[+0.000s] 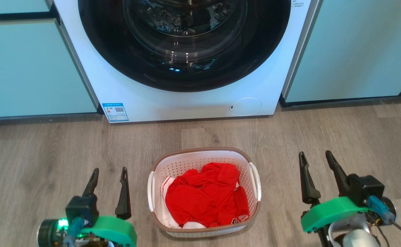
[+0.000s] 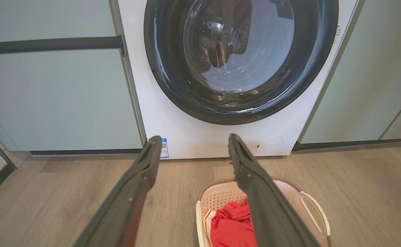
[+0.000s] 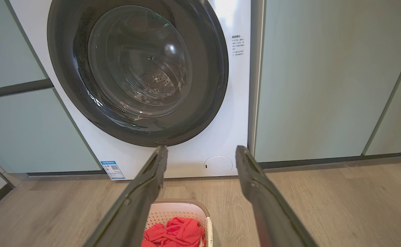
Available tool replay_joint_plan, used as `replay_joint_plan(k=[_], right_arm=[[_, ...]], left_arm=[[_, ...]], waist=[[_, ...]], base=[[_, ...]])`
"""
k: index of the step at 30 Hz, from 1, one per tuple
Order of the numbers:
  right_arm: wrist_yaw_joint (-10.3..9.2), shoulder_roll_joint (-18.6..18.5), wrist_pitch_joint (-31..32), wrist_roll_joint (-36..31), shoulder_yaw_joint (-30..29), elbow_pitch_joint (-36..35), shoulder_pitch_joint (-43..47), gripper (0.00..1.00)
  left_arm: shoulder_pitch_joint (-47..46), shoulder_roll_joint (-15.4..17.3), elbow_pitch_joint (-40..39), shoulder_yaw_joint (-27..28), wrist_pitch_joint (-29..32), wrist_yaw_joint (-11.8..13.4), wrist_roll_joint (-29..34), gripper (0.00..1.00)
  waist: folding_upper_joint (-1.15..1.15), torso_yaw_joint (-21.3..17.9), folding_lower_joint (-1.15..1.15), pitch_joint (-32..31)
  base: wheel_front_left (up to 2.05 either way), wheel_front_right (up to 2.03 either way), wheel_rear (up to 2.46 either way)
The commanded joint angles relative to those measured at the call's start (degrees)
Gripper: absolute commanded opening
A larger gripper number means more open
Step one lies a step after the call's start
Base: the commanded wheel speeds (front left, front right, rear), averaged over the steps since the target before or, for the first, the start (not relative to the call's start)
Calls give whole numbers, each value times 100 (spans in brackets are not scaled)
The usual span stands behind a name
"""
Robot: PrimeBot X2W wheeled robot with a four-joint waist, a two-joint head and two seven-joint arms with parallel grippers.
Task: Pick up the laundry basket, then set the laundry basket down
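Low at the left of the head view, the left pincer point(image 1: 110, 169) hangs over the wooden floor point(image 1: 42, 151). Its two dark fingers are spread apart and nothing is between them. It is just beside the laundry basket point(image 1: 190, 164) without touching it: a strip of floor shows between its inner finger and the basket's left handle point(image 1: 150, 190).

The basket stands upright on the floor between the two pincers, in front of the white washing machine point(image 1: 186, 103) and apart from it. Inside lies a heap of red clothes point(image 1: 207, 195) with a little white cloth at the edges. Pale green cupboards point(image 1: 25, 68) stand on either side of the machine.

Further right, the right pincer point(image 1: 314, 153) is also open wide and empty. It is near the basket's right handle point(image 1: 256, 181), with a broader gap of floor than on the left side.

From the left wrist view the basket shows at the bottom, partly behind the right-hand finger. From the right wrist view it shows at the bottom edge, beside the left-hand finger.
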Motion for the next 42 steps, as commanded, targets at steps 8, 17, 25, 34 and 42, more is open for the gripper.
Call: replay_joint_plan(k=[8,17,25,34,42], right_arm=[[40,-72,-203,-607,231,-279,-114,100],[41,-74,-253,-799,275,-278,-114,100],[41,-74,-253,-786,273,-269,-122,100],[41,-74,-253,-780,248,-267,-126,100],[41,-74,-253,-776,242,-268,-132,100]], left_arm=[[-128,-45,-289,189,-187,6,677,100],[-108,-106,-299,242,-238,-49,946,100],[-97,-152,-289,312,-238,-111,988,100],[-105,-185,-271,354,-238,-155,1014,100],[-118,-210,-277,363,-238,-189,1037,100]], waist=[[0,-4,0,-9],[0,-4,0,-11],[0,-17,0,-9],[0,-18,0,16],[0,-11,0,79]], base=[[0,0,0],[0,0,0],[0,0,0],[0,0,0],[0,0,0]])
